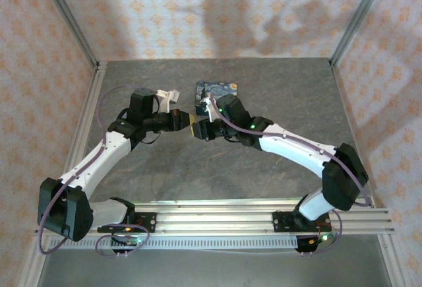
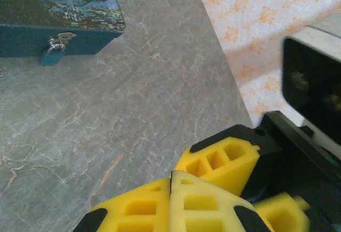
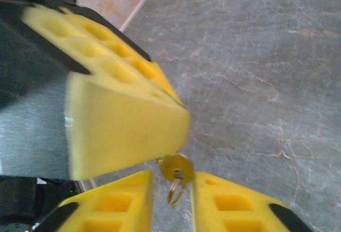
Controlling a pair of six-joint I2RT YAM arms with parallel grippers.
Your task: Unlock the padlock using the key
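Grey stone-look table (image 1: 264, 82) with orange flowery walls (image 1: 198, 10) round it. Over the middle of it, left gripper (image 1: 189, 124) and right gripper (image 1: 200, 128) tip to tip, almost touching.

Left gripper: shut tight, both yellow fingers (image 2: 138, 208) pressed flat together with no gap. Seems to pinch the key (image 3: 177, 168) at the very tip, with the round shiny head poking out just below. Pinched part hidden.

Right gripper: a little bit open, one yellow finger (image 3: 117, 205) on each side of the key. Key head in the gap between them, very close to both. Touching one or not, cannot tell. Small ring (image 3: 173, 190) hanging from the key head, down in the same gap.

Box (image 2: 64, 8) ahead of the left gripper and off to its left, flat on the table, with a blue swirly picture on the lid. Seen from the top, just behind the right gripper. Padlock (image 2: 51, 56) hanging on the front wall of the box, hooked through a silver clasp. Apart from both grippers and from the key.
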